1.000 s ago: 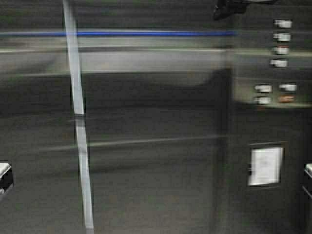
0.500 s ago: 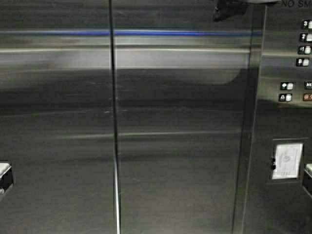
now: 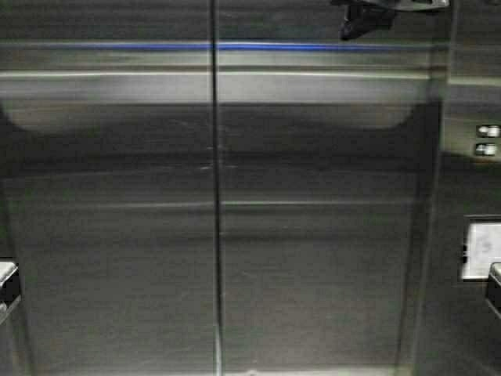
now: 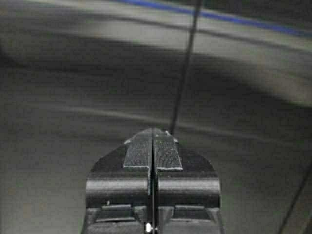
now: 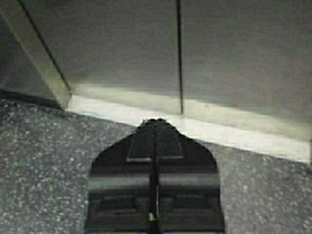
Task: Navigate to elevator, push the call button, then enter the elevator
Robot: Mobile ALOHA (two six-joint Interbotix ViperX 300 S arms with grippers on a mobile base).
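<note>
The robot is inside the elevator (image 3: 313, 235), facing its doors. Its two shiny steel door panels fill almost the whole high view, and they are shut, with the dark seam (image 3: 215, 235) running straight up and down a little left of the middle. A thin blue stripe (image 3: 235, 47) runs across the doors near the top. At the far right there is a steel panel with two small lit buttons (image 3: 487, 139) and a white card (image 3: 481, 249) under them. It is hard to say what these are for, because they sit at the very edge and look tiny. The left gripper (image 4: 153, 134) has its fingers pressed tight together with nothing between them, and it points at the doors near the seam. The right gripper (image 5: 155, 122) also has its fingers closed on nothing, and it points down at the speckled floor (image 5: 44, 161) just in front of the pale door sill (image 5: 219, 126). In the high view the right gripper peeks in at the top, a little right of the middle. To do this step well, the robot should probably line itself up with the seam, stay straight, and keep its arms tucked in. It should wait for a wide gap between the doors before rolling over the sill, so nothing bumps.
</note>
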